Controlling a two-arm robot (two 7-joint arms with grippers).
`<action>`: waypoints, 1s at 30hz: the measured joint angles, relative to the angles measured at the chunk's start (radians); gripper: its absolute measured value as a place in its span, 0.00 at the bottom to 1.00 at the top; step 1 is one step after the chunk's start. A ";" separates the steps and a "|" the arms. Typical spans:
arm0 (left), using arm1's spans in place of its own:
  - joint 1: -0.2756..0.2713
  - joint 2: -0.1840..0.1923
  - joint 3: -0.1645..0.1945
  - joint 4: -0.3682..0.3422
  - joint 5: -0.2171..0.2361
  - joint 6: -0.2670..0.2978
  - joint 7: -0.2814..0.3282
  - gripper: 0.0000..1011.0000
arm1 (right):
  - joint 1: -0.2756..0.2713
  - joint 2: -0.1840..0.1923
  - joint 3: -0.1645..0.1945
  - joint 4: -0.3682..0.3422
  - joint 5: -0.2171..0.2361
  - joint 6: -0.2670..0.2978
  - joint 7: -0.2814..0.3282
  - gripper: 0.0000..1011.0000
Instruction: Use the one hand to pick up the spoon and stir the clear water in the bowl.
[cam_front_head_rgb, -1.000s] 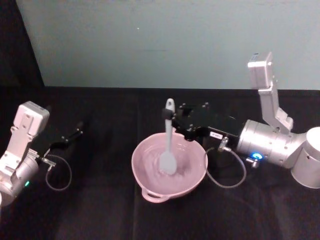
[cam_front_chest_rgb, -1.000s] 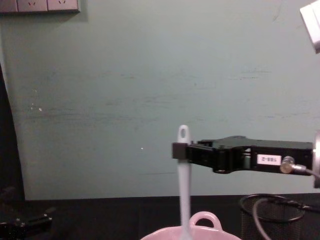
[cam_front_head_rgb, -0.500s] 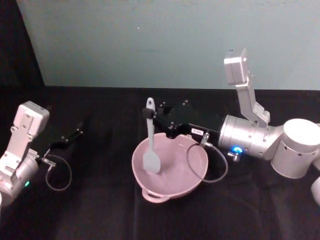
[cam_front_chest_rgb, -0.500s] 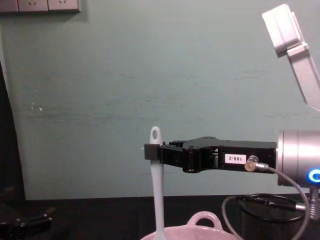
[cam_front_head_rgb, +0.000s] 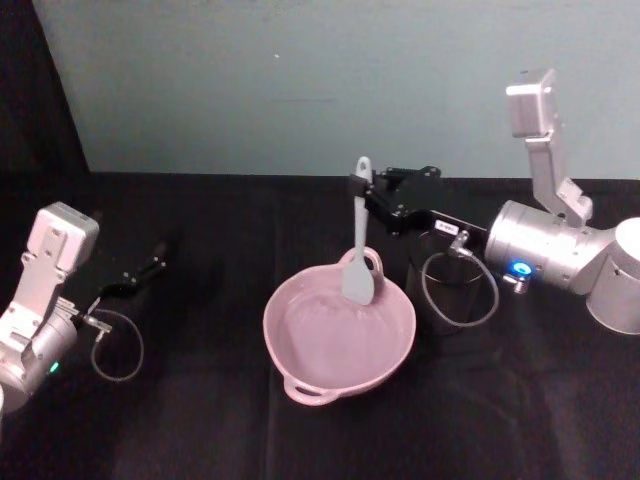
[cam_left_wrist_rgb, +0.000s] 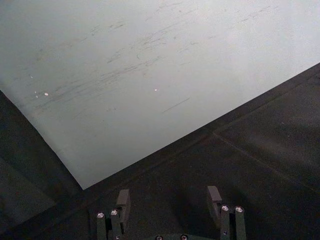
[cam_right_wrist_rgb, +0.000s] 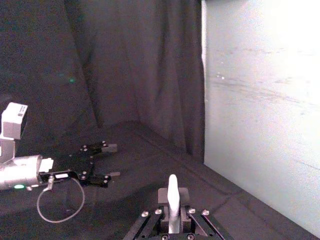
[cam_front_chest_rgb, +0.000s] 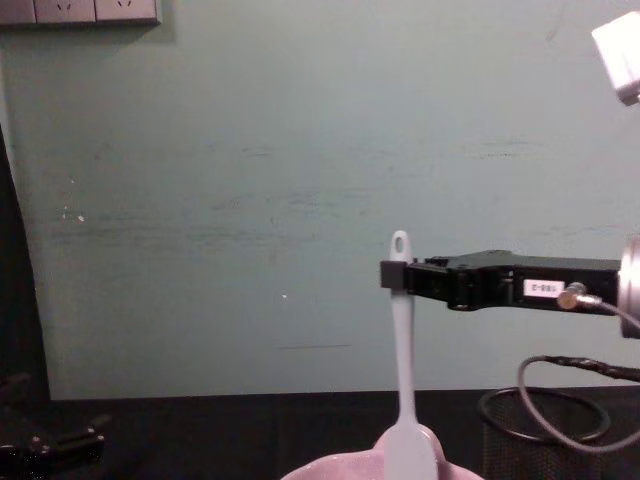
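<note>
Spoon (cam_front_head_rgb: 359, 235) in right claw (cam_front_head_rgb: 357, 187) — blade at far rim of bowl (cam_front_head_rgb: 270, 335)

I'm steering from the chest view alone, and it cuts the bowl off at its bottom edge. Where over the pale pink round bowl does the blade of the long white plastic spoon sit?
Observer: The head view shows the long slim white plastic spoon with its blade at the far side of the pale pink round bowl, next to the far loop handle. The right tool clamps the spoon near its tip.
Operator: Is there anything in the left tool?
Observer: No. In the left wrist view the left tool is open, with nothing between its fingers.
</note>
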 joint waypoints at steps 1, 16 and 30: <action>0.000 0.000 0.000 0.000 0.000 0.000 0.000 0.99 | -0.004 0.005 0.004 -0.005 0.000 0.000 -0.002 0.13; 0.000 0.000 0.000 0.000 0.000 0.000 0.000 0.99 | -0.054 0.053 -0.014 -0.135 -0.007 0.054 0.010 0.13; 0.000 0.000 0.000 0.000 0.000 0.000 0.000 0.99 | -0.026 -0.003 -0.081 -0.134 -0.006 0.061 0.036 0.13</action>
